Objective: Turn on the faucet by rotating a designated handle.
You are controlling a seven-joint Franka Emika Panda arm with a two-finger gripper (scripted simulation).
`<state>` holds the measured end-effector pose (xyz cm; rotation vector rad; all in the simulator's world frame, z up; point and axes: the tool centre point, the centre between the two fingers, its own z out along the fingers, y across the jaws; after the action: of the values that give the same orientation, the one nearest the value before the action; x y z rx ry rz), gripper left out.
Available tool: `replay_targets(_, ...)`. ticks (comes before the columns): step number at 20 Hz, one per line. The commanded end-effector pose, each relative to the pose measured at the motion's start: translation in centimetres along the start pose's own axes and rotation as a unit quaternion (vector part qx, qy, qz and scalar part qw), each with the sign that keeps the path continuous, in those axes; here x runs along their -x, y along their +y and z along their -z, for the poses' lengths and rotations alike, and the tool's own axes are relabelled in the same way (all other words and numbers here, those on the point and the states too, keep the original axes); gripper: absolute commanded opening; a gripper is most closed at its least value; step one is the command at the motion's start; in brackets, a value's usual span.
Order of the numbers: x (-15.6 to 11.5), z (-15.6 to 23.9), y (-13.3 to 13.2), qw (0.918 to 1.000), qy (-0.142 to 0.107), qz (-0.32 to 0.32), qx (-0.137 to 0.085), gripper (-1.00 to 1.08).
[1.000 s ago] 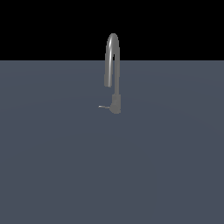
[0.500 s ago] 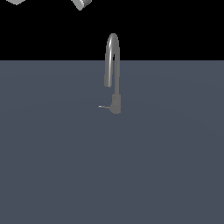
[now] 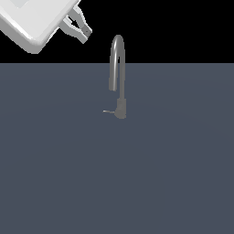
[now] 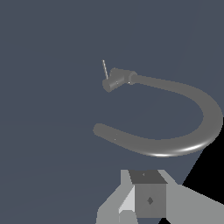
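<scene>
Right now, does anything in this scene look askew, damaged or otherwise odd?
Nothing stands out. The faucet stands upright, its handle juts sideways from the base, and the pincer hangs apart, touching neither.

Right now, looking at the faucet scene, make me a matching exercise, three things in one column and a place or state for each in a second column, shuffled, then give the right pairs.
Column one:
1. gripper
2. handle
3. faucet

Column two:
A. thin rod jutting from the base toward the exterior view's left
B. high in the exterior view's upper left, touching nothing
C. stands upright on the dark grey surface, spout arched overhead

Right pairs: 1-B, 2-A, 3-C
</scene>
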<state>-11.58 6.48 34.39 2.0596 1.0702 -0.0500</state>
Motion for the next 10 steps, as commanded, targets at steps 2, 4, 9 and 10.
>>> replay_targets(2, -1.3, -0.9, -0.5, 0.999, -0.002, 0.034, 0.031, -1.0)
replay_targets(4, -1.9, -1.4, -0.8, 0.9975, -0.003, 0.051, 0.048, -1.0)
replay_targets(9, -3.4, -2.7, -1.4, 0.9918, -0.006, 0.093, 0.087, -1.0)
replay_targets(10, -3.7, -2.9, -1.6, 0.9903, -0.006, 0.101, 0.095, -1.0)
